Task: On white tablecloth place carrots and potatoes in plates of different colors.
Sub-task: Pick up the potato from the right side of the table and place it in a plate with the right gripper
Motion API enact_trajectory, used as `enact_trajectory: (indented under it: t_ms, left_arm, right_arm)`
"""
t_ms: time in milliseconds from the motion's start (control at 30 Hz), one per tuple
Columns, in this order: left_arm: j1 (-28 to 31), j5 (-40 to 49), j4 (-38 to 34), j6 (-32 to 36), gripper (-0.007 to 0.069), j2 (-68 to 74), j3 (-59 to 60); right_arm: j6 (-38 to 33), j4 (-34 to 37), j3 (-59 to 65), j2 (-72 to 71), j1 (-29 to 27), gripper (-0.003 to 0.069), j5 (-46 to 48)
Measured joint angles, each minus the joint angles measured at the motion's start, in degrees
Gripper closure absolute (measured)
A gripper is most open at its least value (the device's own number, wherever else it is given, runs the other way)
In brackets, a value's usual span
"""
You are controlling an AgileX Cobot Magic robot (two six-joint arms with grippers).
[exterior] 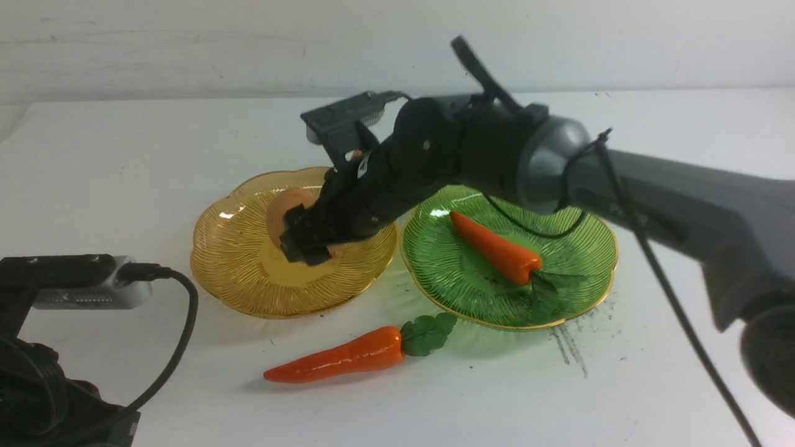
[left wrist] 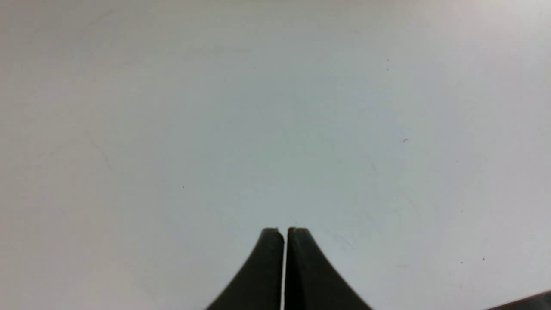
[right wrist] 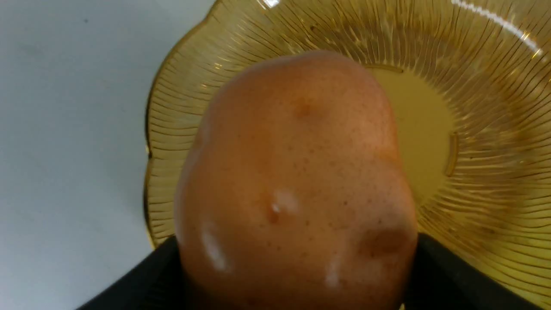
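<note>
Potato point(right wrist: 297, 185) fills the right wrist view, clamped in the right gripper point(exterior: 304, 239), jaws spread wide round it. Its long axis points out past the fingertips, above the amber plate point(exterior: 236, 273) middle; contact unclear. Release probably next. Left gripper point(left wrist: 285, 234) closed over bare white tablecloth point(left wrist: 215, 129), well apart.

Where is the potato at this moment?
In the front view the potato is gripped by the right tool over the amber plate, left of the green plate that holds a carrot.
</note>
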Motion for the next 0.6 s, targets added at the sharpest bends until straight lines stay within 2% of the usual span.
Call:
enact_trajectory:
  t_ms: [167, 267, 433, 600]
  left_arm:
    - [0.0, 1.0, 0.0, 0.0, 0.0627, 0.0, 0.0]
    - [0.0, 1.0, 0.0, 0.0, 0.0627, 0.0, 0.0]
    - [0.0, 1.0, -0.6, 0.4, 0.0627, 0.0, 0.0]
    - [0.0, 1.0, -2.1, 2.2, 0.0627, 0.0, 0.0]
  right_arm:
    - [4.6, -2.0, 0.0, 2.1, 0.0, 0.0084, -0.9]
    - [5.3, -4.2, -0.4, 1.8, 0.1, 0.0035, -0.1]
    - [6.1, -6.3, -5.4, 1.4, 0.3, -0.0003, 7.5]
    - [6.0, -7.9, -11.4, 1.1, 0.3, 0.0001, 15.4]
